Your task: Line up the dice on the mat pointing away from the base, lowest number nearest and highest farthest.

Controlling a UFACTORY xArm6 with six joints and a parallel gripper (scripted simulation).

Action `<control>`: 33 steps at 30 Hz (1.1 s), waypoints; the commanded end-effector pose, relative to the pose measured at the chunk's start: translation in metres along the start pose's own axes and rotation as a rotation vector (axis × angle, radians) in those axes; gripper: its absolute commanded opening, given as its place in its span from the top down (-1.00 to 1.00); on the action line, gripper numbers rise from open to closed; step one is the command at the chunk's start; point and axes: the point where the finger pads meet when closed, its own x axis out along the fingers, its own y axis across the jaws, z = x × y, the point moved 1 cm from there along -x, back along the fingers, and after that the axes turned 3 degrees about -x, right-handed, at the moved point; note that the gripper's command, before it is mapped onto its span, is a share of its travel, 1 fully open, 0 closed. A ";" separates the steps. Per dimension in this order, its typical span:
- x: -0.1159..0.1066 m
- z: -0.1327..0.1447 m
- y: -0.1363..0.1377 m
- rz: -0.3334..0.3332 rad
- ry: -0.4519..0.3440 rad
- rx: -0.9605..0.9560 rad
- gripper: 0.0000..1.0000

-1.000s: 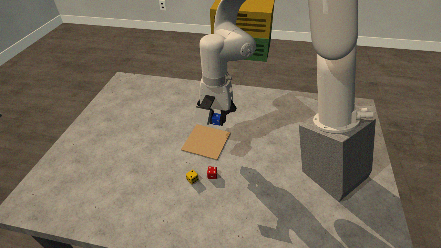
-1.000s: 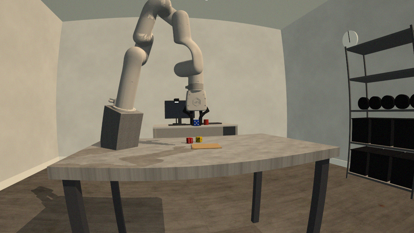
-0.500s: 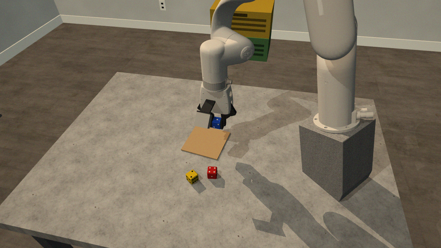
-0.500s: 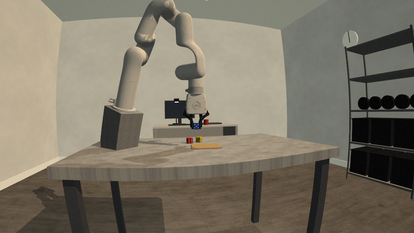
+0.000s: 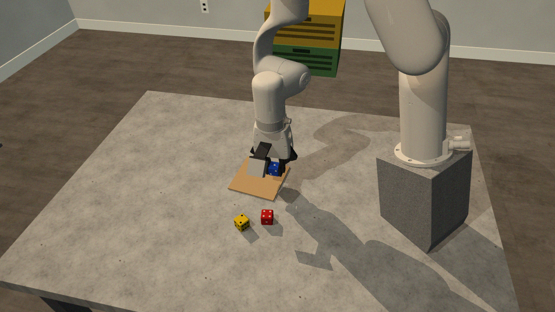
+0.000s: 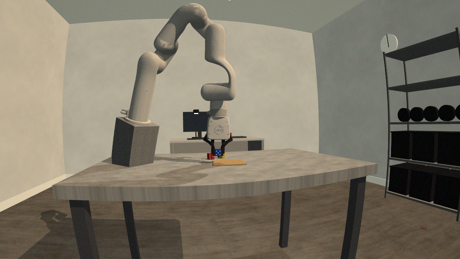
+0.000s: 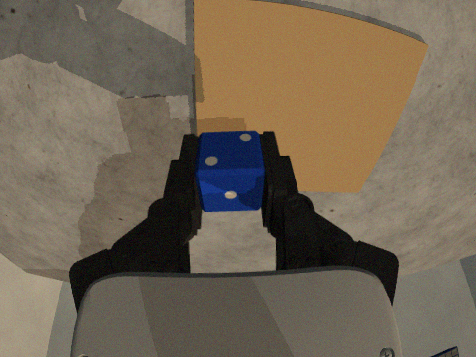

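I hold the blue die above the mat's far right part in the top view.
My gripper [image 5: 275,173] [image 6: 217,154] [image 7: 229,153] is closed on the blue die [image 5: 273,168] [image 6: 217,152] [image 7: 230,171], a finger on either side; the tan mat [image 5: 254,186] [image 6: 229,162] [image 7: 312,94] lies flat on the table [image 5: 155,240] [image 6: 273,164] [image 7: 50,164]; on its near side, off the mat, rest the yellow die [image 5: 241,222] [image 6: 221,156], two pips up, and just right of it the red die [image 5: 266,217] [image 6: 210,156], four up; my base stands on a grey block [image 5: 403,201] [image 6: 122,144] well to the right.

The gripper [image 5: 274,173] [image 6: 217,154] [image 7: 229,153] and the blue die [image 5: 273,168] [image 6: 217,152] [image 7: 230,171] are lower than before. In the top view they now cover the upper part of the mat [image 5: 254,186], which showed whole earlier. In the exterior view the die has dropped from in front of the desk [image 6: 189,147] to partly overlap the yellow die [image 6: 221,155], and the arm's [image 6: 194,12] highest bend sits lower and farther right.
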 end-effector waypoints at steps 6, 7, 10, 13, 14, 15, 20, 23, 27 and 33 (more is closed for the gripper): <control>0.024 0.000 0.003 0.030 -0.008 0.002 0.47; 0.025 0.000 0.003 0.030 -0.008 0.002 0.47; 0.025 0.000 0.003 0.030 -0.008 0.002 0.47; 0.025 0.000 0.003 0.030 -0.008 0.002 0.47; 0.025 0.000 0.003 0.030 -0.008 0.002 0.47; 0.025 0.000 0.003 0.030 -0.008 0.002 0.47; 0.025 0.000 0.003 0.030 -0.008 0.002 0.47; 0.025 0.000 0.003 0.030 -0.008 0.002 0.47; 0.025 0.000 0.003 0.030 -0.008 0.002 0.47; 0.025 0.000 0.003 0.030 -0.008 0.002 0.47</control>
